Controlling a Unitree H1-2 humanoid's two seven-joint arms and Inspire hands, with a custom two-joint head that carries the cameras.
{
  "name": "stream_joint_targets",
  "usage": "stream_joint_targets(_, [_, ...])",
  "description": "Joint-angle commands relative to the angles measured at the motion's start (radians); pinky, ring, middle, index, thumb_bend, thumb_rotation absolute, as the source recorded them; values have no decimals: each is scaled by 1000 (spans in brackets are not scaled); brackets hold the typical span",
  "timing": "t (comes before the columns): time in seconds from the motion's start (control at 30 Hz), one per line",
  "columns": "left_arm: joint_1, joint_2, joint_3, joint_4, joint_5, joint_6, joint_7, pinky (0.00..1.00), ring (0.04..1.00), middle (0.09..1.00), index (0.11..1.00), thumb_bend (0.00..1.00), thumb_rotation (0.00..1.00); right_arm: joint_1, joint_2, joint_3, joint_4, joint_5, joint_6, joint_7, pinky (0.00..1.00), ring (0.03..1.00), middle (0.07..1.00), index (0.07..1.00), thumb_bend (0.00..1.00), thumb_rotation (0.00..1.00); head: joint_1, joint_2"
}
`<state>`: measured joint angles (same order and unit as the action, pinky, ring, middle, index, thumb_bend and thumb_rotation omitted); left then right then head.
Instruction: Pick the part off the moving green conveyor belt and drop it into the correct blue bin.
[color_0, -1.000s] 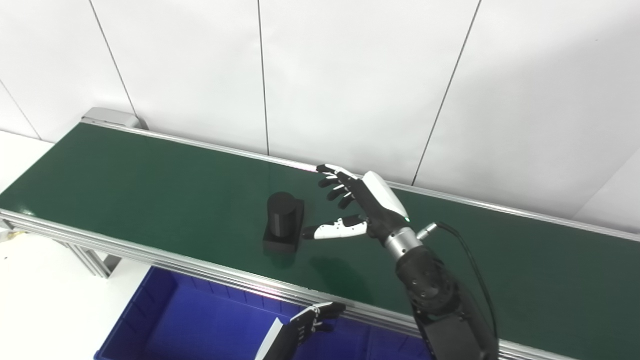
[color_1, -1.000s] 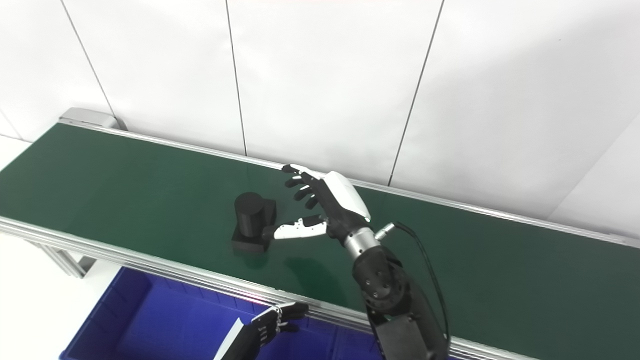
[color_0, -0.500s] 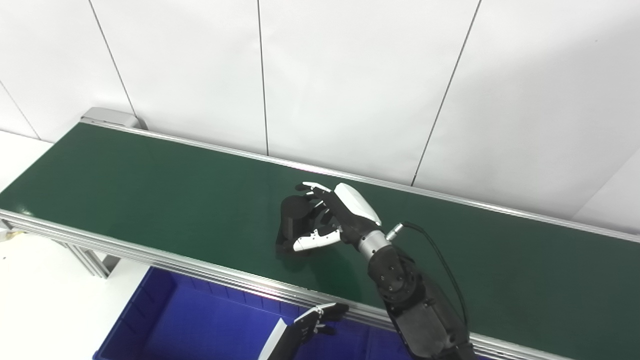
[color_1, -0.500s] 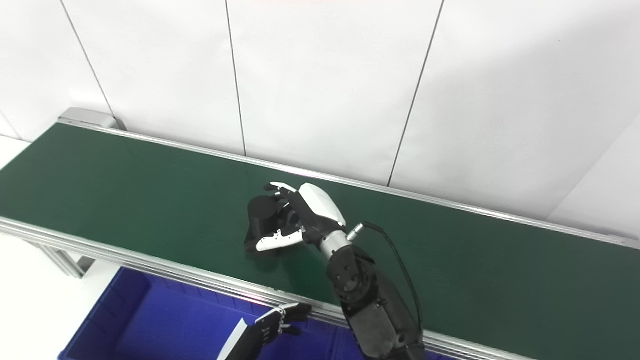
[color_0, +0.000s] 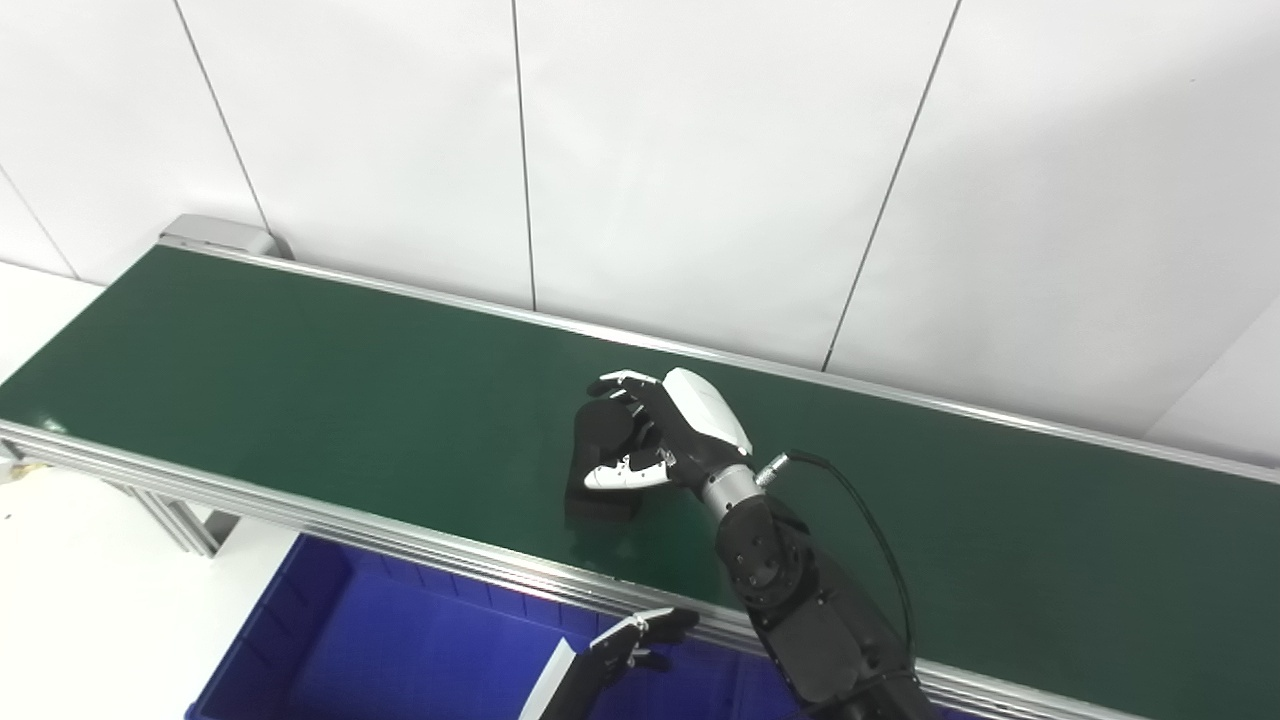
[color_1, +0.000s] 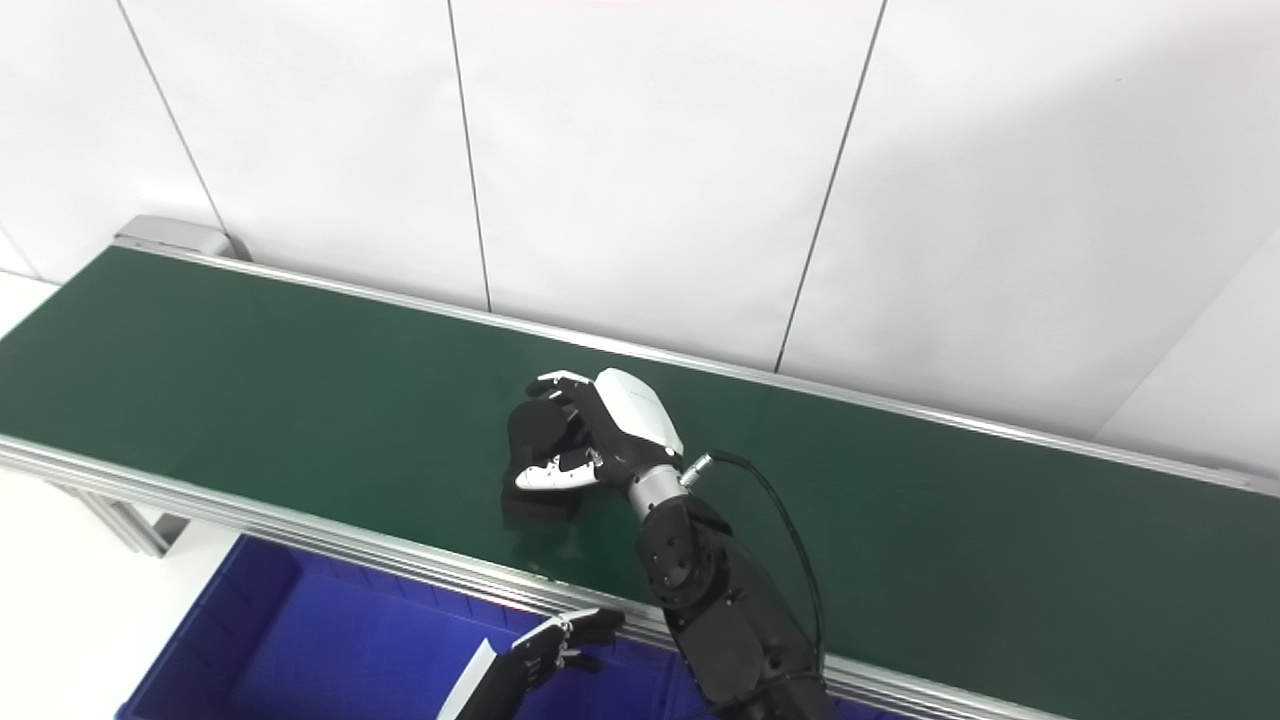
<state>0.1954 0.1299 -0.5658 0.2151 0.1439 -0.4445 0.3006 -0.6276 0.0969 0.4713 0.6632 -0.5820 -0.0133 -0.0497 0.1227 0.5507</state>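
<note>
A black part (color_0: 603, 465), a cylinder on a square base, stands on the green conveyor belt (color_0: 300, 380) near its front rail. My right hand (color_0: 665, 435) is wrapped around the cylinder, fingers over the far side and the white thumb across the near side, still closing on it. The base still looks to be resting on the belt. My left hand (color_0: 625, 650) hangs low at the bottom edge, over the blue bin (color_0: 400, 650), with its fingers curled; only part of it shows.
The belt runs from upper left to lower right between aluminium rails (color_0: 330, 520). A white panelled wall (color_0: 700, 150) stands right behind it. The blue bin sits below the belt's front rail, and a white floor area (color_0: 90, 600) lies to the left.
My right hand moved left onto the part and is still closing its fingers and thumb around the cylinder. The part drifted slightly right along the belt. The left hand stayed put.
</note>
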Motion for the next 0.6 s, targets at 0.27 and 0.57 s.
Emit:
stream_joint_targets(0.27, [-14,9,-4,-31,-19,-25,6,718,807,831,784,971,331,-5,7,4,-58,-4,-47,-50,309,382,475,537,507,0,-8,7])
stream_joint_targets(0.57, [10,6,25,-64,-50,-25,-44,715,815,838,776,969,311,89,-25,-36,-231,24,-62,-69,323,381,474,543,506,0,-56,32])
